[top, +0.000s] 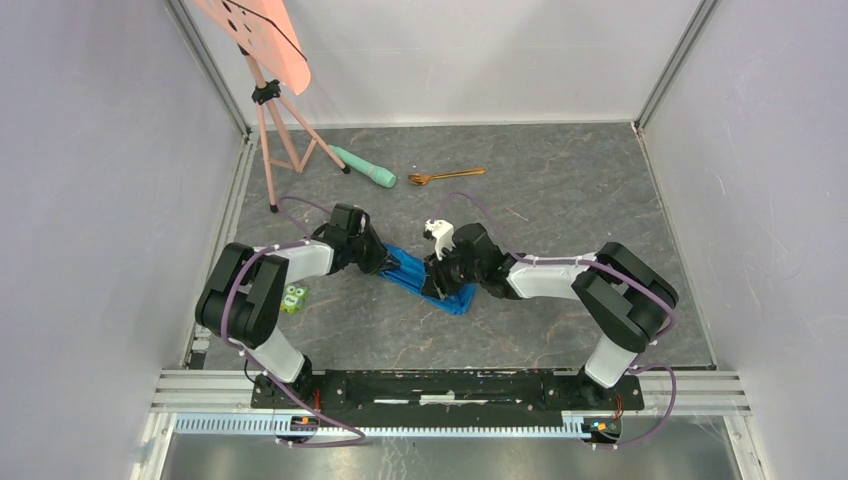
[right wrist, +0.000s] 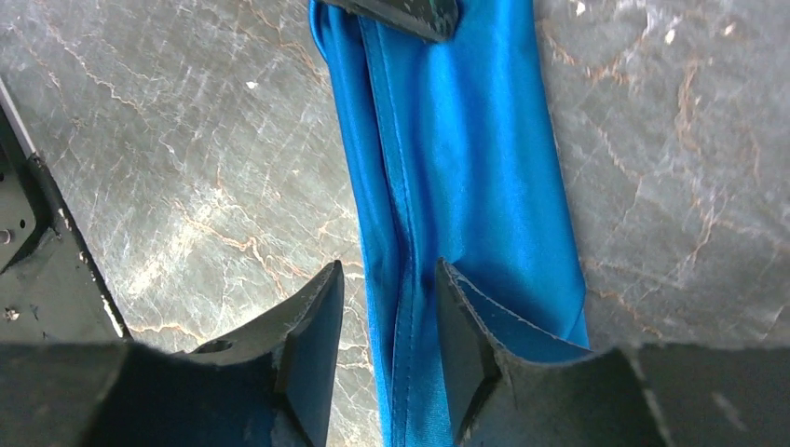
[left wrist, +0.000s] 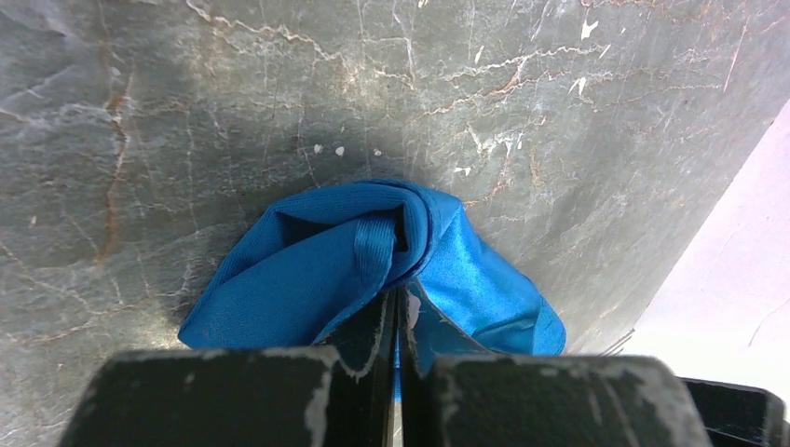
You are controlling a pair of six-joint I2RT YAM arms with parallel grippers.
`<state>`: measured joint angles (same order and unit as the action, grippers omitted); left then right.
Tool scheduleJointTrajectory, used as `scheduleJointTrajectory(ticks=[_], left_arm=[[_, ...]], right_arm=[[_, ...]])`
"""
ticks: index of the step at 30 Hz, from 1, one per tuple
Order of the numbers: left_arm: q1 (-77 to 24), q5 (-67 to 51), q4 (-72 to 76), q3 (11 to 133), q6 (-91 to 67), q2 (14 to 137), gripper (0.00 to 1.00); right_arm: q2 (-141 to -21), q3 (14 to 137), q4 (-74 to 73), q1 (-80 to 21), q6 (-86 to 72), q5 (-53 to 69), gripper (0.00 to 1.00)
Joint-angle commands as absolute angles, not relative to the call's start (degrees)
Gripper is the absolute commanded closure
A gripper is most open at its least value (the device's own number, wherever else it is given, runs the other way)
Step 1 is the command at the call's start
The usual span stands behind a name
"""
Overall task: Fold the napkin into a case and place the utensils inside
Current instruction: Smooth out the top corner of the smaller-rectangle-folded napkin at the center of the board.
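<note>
From the top view, the napkin (top: pixel 432 281) sits bunched into a narrow blue strip right between the two hands. The left gripper (top: pixel 386 263) is on its left end and the right gripper (top: pixel 441 279) is on top of its right part. The utensils (top: pixel 447 176) are well away from both hands on the far side of the table (top: pixel 560 200), just right of a mint-green cylinder (top: pixel 365 167). In the left wrist view, the left gripper (left wrist: pixel 396 300) is clamped tight on the napkin (left wrist: pixel 307 270). There's only a sliver of blue between the fingers, and the cloth rolls up in a fold just past the tips. In the right wrist view, the right gripper (right wrist: pixel 389 300) has its fingers (right wrist: pixel 315 335) spread apart, straddling a stitched ridge of the napkin (right wrist: pixel 466 168) without pinching it. The strip runs straight away from it to a black fingertip of the other hand at the far end.
</note>
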<state>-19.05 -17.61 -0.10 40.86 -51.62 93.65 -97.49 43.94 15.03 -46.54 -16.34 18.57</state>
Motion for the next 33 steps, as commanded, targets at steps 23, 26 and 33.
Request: scheduleJointTrajectory(ticks=[23,26,33], left_arm=[[-17.0,-15.3,-12.5,43.5,-43.7,76.3,0.65],[-13.9,-14.9,-11.4,39.5,-46.0,73.6,0.77],[-9.4,-21.2,1.2,33.1,-51.7,76.9,0.94]], right_arm=[[-96.3,39.6,16.2,-46.5,-11.8,13.5,0.74],[-95.9,39.6,16.2,-46.5,-11.9,13.8,0.75],[-96.0,39.9,16.2,-46.5,-11.8,14.5,0.75]])
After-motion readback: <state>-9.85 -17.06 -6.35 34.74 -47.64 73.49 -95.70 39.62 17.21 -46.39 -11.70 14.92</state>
